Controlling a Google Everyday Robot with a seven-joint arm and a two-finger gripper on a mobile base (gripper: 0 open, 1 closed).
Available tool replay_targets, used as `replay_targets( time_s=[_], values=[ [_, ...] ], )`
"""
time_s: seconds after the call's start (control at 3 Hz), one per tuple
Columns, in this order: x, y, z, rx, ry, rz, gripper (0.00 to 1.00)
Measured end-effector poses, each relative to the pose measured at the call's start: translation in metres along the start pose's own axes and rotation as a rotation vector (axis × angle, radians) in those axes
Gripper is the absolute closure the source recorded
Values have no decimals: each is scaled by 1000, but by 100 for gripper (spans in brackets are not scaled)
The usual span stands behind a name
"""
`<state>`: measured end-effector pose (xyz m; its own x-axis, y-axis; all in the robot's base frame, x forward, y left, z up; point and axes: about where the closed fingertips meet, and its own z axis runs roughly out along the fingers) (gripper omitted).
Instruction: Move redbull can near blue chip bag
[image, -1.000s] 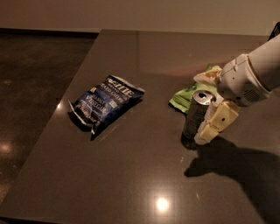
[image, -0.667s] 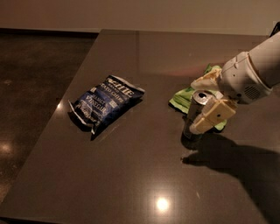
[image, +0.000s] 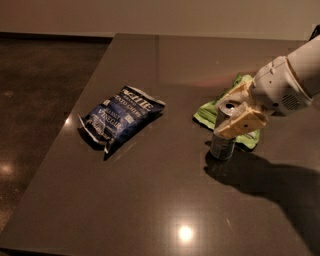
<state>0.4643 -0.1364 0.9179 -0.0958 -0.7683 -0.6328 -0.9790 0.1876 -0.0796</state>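
One camera view: the gripper (image: 235, 116) reaches in from the desk's right edge, its two cream fingers (image: 243, 123) closed on the upper part of the redbull can (image: 222, 146); the can stands nearly upright toward the right side of the desk (image: 150, 200), touching a green snack bag (image: 206, 113); the blue chip bag (image: 120, 117) lies flat, well apart, nearer the left edge.

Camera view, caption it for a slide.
Claw grips redbull can beside a green bag, apart from the blue chip bag.
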Motion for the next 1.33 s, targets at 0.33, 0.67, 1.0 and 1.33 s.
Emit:
replay_targets(
  time_s=[0.33, 0.67, 1.0, 1.33],
  values=[
    [-15, 3, -2, -18, -35, -10, 93],
    [-47, 8, -1, -35, -72, -54, 100],
    [-82, 12, 10, -51, -95, -100, 100],
    [-111, 15, 32, -70, -109, -136, 100]
  ],
)
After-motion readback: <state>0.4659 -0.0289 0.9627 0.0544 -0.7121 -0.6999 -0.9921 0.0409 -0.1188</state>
